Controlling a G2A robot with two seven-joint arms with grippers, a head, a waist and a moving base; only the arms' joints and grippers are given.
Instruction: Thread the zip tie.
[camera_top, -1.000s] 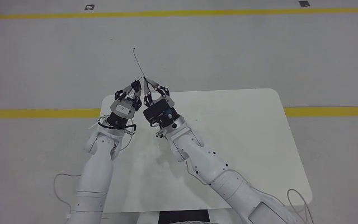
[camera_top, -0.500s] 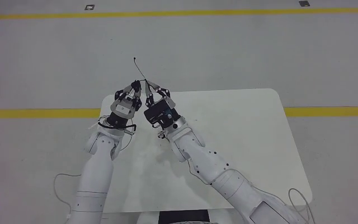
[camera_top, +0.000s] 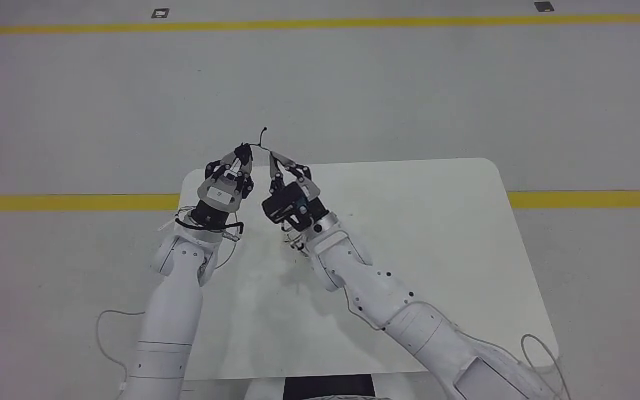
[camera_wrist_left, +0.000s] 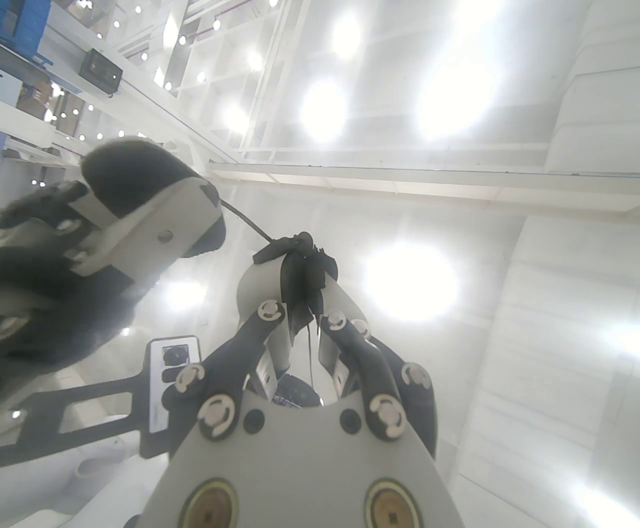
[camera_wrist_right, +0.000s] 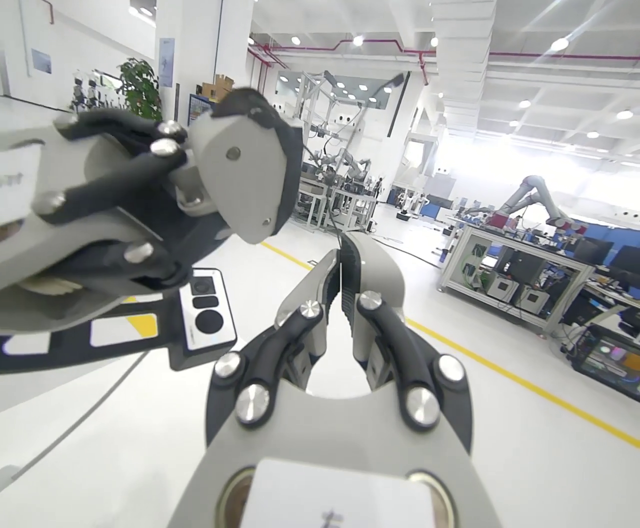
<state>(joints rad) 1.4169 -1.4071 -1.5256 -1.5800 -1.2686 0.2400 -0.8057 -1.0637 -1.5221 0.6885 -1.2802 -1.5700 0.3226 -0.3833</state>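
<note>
Holding the zip tie (camera_wrist_left: 272, 248) up between both claws, we seem mid-thread. L claw (camera_wrist_left: 300, 290) is pinched shut on the tie's head end; R claw (camera_wrist_right: 341, 255) is clamped on the thin strap. Strap meets the head, w/ a short tip poking out beyond the far edge of the desk (camera_top: 420, 230). Pull-through prob. remains; can't tell if latched.

An industrial robotics hall. Equipment racks (camera_wrist_right: 515, 272), a robot arm (camera_wrist_right: 535, 187) and yellow floor lines (camera_wrist_right: 505, 370) mark the background.
</note>
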